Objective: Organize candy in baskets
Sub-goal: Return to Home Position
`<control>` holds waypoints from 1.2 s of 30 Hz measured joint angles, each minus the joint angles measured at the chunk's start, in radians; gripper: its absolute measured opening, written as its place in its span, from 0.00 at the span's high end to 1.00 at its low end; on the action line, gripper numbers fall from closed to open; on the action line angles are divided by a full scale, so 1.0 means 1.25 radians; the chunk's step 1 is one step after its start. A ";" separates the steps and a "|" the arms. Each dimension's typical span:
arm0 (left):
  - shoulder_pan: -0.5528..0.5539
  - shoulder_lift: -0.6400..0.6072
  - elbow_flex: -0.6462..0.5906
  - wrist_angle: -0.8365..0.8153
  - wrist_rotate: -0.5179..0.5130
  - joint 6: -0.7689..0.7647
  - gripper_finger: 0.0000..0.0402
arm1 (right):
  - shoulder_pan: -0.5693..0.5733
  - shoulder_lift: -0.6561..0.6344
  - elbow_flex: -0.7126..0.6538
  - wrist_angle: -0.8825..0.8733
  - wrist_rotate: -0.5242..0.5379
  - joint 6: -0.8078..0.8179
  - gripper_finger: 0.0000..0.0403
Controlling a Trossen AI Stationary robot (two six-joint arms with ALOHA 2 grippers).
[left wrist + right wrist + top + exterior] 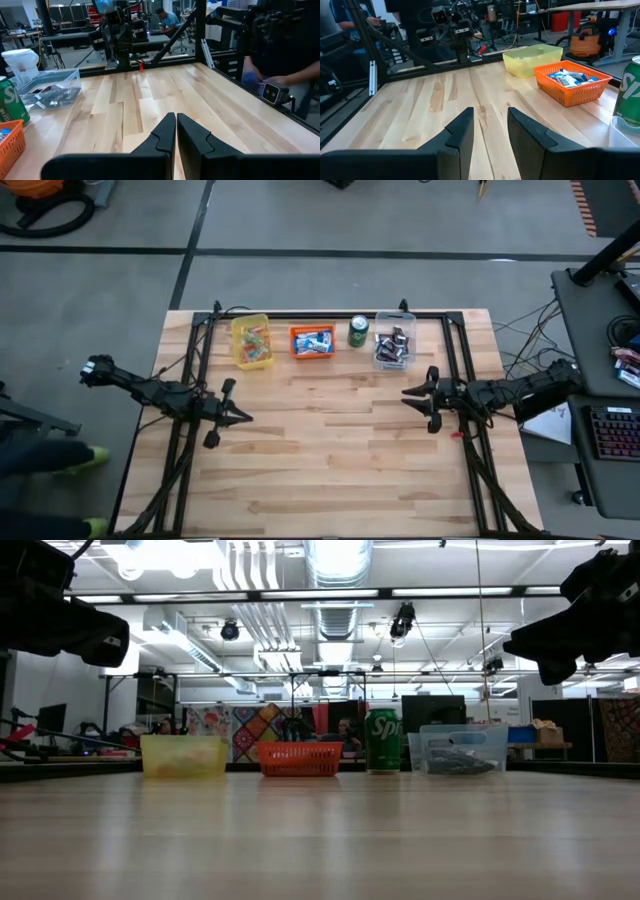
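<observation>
Wooden tabletop (330, 470) carries a row along its far edge: yellow bin (183, 755), orange bin (300, 758), green can (358, 331), clear bin (463, 748). The low view shows mainly walls; the high view shows the contents: small coloured sweets (256, 345) in yellow, blue-and-white bars (314, 341) in orange, dark bars (394, 345) in clear. The left gripper (176, 116) sits near the left edge, fingers pressed together. The right gripper (490, 112) sits near the right edge, fingers spread. Middle boards and near edge offer open room.
</observation>
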 joint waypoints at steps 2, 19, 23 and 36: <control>0.000 0.003 0.001 0.001 0.000 0.000 1.00 | 0.000 0.000 0.000 0.000 0.000 0.000 0.73; 0.000 0.013 0.002 0.002 0.000 0.000 1.00 | 0.000 0.000 0.000 0.000 0.000 -0.001 0.73; 0.000 0.013 0.003 0.002 0.000 0.000 1.00 | 0.000 0.000 0.000 0.000 0.000 -0.001 0.73; 0.000 0.013 0.003 0.002 0.000 0.000 1.00 | 0.000 0.000 -0.001 0.000 0.000 -0.001 0.73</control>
